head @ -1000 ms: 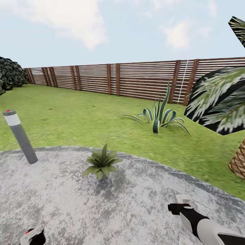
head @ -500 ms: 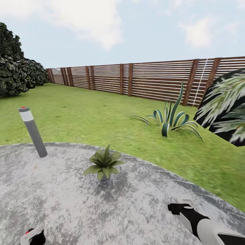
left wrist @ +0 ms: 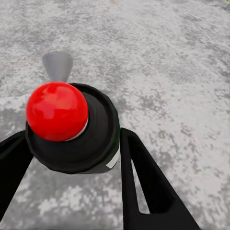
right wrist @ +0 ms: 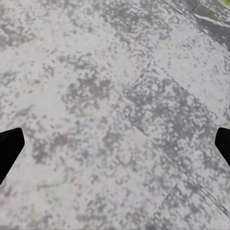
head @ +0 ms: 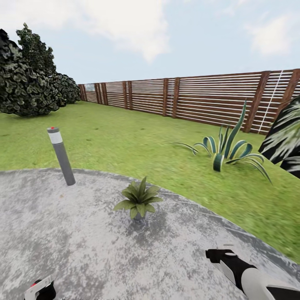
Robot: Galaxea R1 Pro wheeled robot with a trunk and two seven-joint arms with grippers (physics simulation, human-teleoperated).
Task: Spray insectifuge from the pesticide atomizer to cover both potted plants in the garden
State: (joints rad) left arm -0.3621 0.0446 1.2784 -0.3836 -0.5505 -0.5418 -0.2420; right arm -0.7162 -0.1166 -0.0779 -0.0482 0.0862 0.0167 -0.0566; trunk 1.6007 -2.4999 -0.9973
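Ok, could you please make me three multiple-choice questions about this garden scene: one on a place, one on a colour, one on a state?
1. Where does the small potted plant stand?
A) on a wooden table
B) on the grey paving
C) in a basket

2. What colour is the round top of the atomizer held by the left gripper?
A) red
B) yellow
C) blue

3. How are the fingers of the right gripper?
A) shut on a leaf
B) spread wide, holding nothing
C) shut on a bottle

Answers:
1 B: stone lies all around its base.
2 A: the ball is glossy red.
3 B: bare paving shows between the two fingers.
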